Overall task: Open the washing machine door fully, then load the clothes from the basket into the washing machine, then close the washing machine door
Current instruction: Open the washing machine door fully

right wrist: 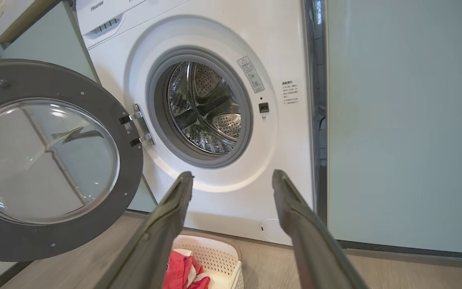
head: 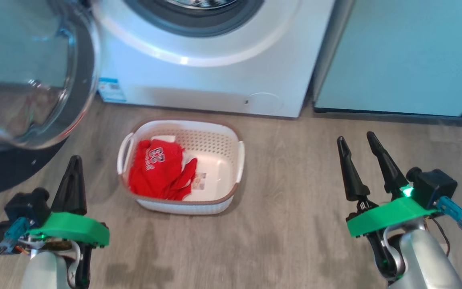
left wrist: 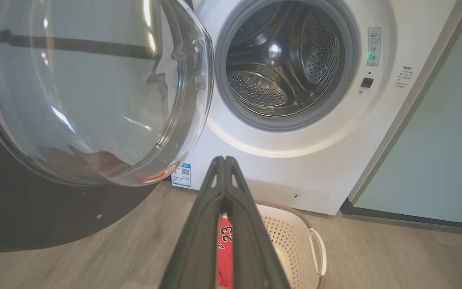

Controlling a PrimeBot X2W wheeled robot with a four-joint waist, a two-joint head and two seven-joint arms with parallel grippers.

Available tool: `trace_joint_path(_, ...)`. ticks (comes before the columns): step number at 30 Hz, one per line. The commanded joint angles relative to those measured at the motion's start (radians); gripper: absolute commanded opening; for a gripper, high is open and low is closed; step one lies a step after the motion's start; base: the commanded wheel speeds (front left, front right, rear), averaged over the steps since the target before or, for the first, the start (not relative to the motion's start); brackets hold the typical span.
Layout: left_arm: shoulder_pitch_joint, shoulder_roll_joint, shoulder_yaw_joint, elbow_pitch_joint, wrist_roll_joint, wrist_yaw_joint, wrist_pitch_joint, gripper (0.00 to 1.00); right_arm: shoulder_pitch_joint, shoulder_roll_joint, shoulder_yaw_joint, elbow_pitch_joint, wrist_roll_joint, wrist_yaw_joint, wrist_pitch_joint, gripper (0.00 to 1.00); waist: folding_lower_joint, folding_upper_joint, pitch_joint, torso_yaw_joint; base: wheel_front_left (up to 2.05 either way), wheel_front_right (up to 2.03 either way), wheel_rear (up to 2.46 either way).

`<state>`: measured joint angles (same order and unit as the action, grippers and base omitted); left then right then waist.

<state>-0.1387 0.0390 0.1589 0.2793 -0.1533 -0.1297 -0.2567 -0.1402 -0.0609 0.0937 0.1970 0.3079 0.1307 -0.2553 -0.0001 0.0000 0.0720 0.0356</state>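
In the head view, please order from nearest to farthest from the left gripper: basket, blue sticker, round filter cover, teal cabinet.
From the left gripper:
1. basket, on the floor just to its right.
2. blue sticker, ahead, low left on the washing machine.
3. filter cover, ahead-right, low on its right.
4. teal cabinet, far right.

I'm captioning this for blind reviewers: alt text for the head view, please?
A white perforated plastic laundry basket holding bright red fabric clothes sits on the grey wood floor before the white front-loading washing machine, whose round glass-bowled door stands open at left. The shut left tool and open right tool hover at the lower corners.
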Motion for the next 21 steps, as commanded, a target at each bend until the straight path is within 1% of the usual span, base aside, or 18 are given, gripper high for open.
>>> trace_joint_path(1, -0.02, 0.012, 0.02, -0.05, -0.01, 0.001, -0.005, 0.0, -0.008, 0.01, 0.013, -0.038, -0.002, 0.0, -0.006, 1.0, 0.0001, 0.0, -0.02, -0.041, 0.0, 0.0, 0.0)
trace_joint_path(7, 0.014, 0.012, -0.029, -0.129, -0.062, 0.034, -0.005, 0.0, 0.014, 0.01, -0.02, -0.055, 0.008, 0.0, -0.006, 1.0, 0.0001, 0.0, -0.024, -0.091, 0.0, 0.0, 0.0)
trace_joint_path(12, 0.04, 0.011, -0.07, -0.186, -0.072, 0.046, -0.005, 0.0, 0.028, 0.011, -0.053, -0.069, 0.01, 0.0, -0.006, 1.0, 0.0001, 0.0, -0.019, -0.113, 0.0, 0.0, 0.0)
trace_joint_path(18, 0.064, 0.011, -0.103, -0.208, -0.085, 0.073, -0.005, 0.0, 0.046, 0.011, -0.073, -0.079, 0.016, 0.0, -0.006, 1.0, 0.0001, 0.0, -0.018, -0.129, 0.0, 0.0, 0.0)
trace_joint_path(21, 0.078, 0.011, -0.131, -0.211, -0.087, 0.071, -0.005, 0.0, 0.051, 0.011, -0.075, -0.08, 0.02, 0.0, -0.006, 1.0, 0.0001, 0.0, -0.018, -0.134, 0.0, 0.0, 0.0)
